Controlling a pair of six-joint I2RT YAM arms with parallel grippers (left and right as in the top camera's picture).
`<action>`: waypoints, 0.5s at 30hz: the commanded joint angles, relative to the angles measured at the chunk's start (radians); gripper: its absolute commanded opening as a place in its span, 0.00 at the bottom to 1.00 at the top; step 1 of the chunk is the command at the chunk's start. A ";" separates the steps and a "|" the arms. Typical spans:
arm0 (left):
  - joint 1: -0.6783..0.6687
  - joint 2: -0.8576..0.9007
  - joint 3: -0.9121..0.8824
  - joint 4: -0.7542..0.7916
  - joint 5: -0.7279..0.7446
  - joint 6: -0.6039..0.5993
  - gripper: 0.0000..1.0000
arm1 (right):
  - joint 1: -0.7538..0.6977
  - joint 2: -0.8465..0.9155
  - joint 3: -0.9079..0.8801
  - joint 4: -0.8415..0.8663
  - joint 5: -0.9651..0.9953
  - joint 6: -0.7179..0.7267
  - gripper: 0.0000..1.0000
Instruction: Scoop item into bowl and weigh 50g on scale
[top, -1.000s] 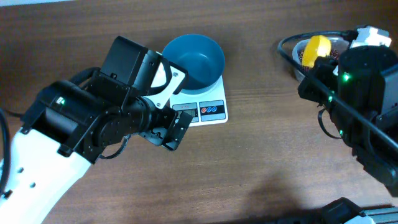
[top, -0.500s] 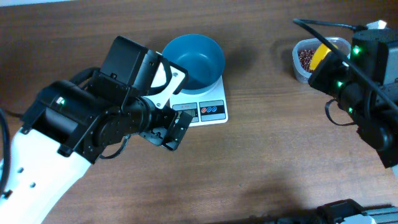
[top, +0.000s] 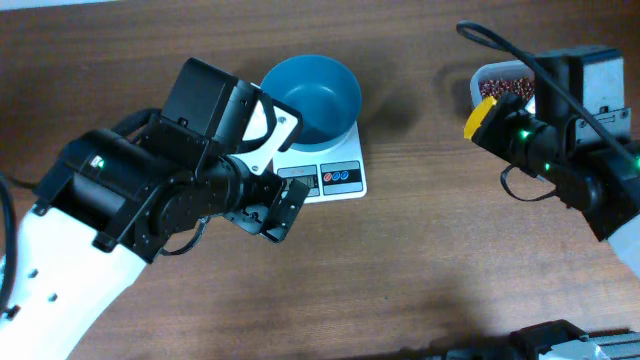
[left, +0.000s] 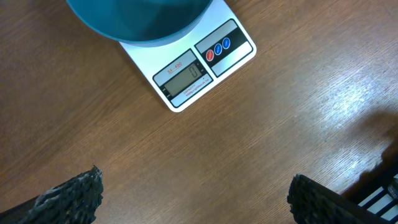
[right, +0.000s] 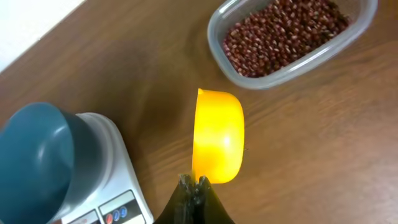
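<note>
My right gripper (right: 194, 186) pinches the yellow scoop (right: 217, 137) (contents hidden from me); any tilt could spill beans (right: 286, 31) short of the bowl (right: 37, 155). My left gripper (left: 196, 196) gapes wide, empty.

Over to the left arm (top: 150, 190) now: black, blocky motor housings just behind the hand, then further back a smooth white link (top: 45, 290) dotted with small dark holes. Tiny green light (top: 98, 162) on the rearmost housing. White bracket plate (top: 272, 135) beside the wrist, a dark curved line across it. Thin black cable loop (top: 190, 243) under the wrist. Left gripper (left: 194, 198) up close: two dark fingertip pads (left: 74, 196), rough and knobbly. Across to the right arm (top: 590, 195): black too, angular, green lights (top: 522, 137) just behind the hand. Black cable (top: 500, 45) over the wrist, pale grey box (top: 603, 78) on top. Right gripper (right: 194, 190): slim black fingers, tapering to narrow tips.
</note>
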 joint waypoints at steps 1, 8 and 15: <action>0.006 -0.004 0.018 0.001 -0.008 0.016 0.99 | -0.037 0.001 0.081 -0.133 0.037 0.005 0.04; 0.006 -0.004 0.018 0.001 -0.008 0.016 0.99 | -0.227 0.008 0.297 -0.381 0.099 -0.101 0.04; 0.006 -0.004 0.018 0.001 -0.008 0.016 0.99 | -0.240 0.101 0.317 -0.428 0.007 -0.233 0.04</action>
